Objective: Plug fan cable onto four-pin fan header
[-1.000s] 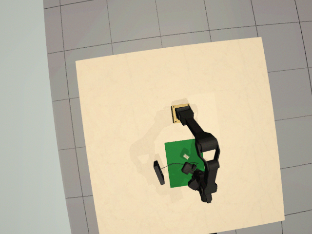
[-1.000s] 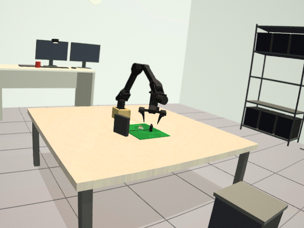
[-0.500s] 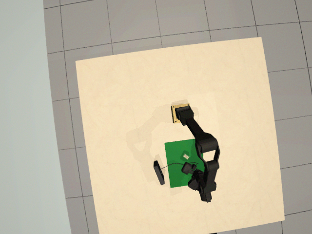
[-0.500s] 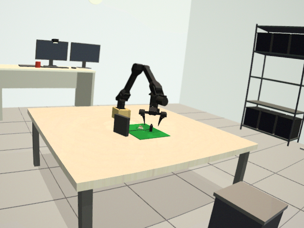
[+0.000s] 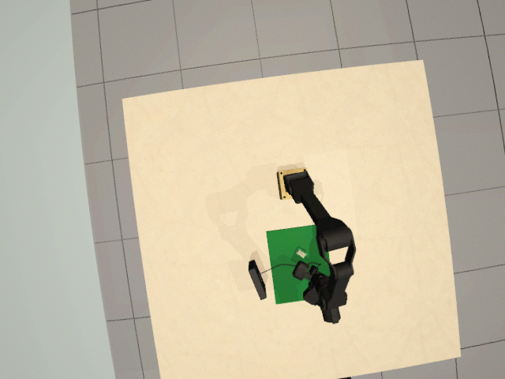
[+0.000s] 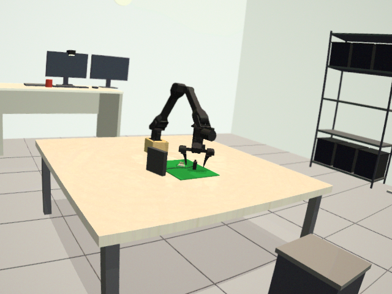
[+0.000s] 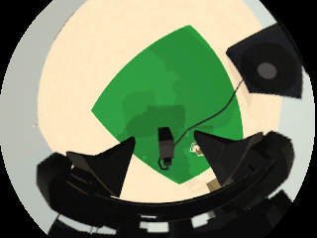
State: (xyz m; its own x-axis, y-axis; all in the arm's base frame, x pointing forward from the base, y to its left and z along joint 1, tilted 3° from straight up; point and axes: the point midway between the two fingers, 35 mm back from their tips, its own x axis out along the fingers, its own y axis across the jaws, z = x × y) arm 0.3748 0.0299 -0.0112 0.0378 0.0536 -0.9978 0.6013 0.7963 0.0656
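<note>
Seen from the wrist camera, the two dark fingers of the jaws frame the lower part of the view, spread almost as wide as they go and holding nothing. Between the fingertips, at about six o'clock on the green board (image 7: 165, 93), the small black plug (image 7: 164, 142) stands upright on the board, touched by neither finger. A thin black cable (image 7: 218, 109) runs from the plug up toward two o'clock, where the dark square fan (image 7: 267, 69) sits just off the board's edge. A small pale header (image 7: 197, 150) shows next to the right finger, at about three o'clock from the plug, and the plug is not on it.

From the side view, the gripper (image 6: 195, 159) hangs point down over the board (image 6: 202, 173), its fingertips level with the plug (image 6: 195, 164) and straddling it. The header (image 6: 180, 163) lies close by at nine o'clock from the plug. The fan (image 6: 156, 162) stands on edge on the pale worktop (image 6: 126, 190), a little off the board's near-left side. Behind it the black arm (image 6: 177, 104) rises from a tan base (image 6: 155, 145) and folds down.

Farther off stand a desk (image 6: 60, 95) with two monitors (image 6: 87, 68) and, at three o'clock, a black shelf (image 6: 358, 107).
</note>
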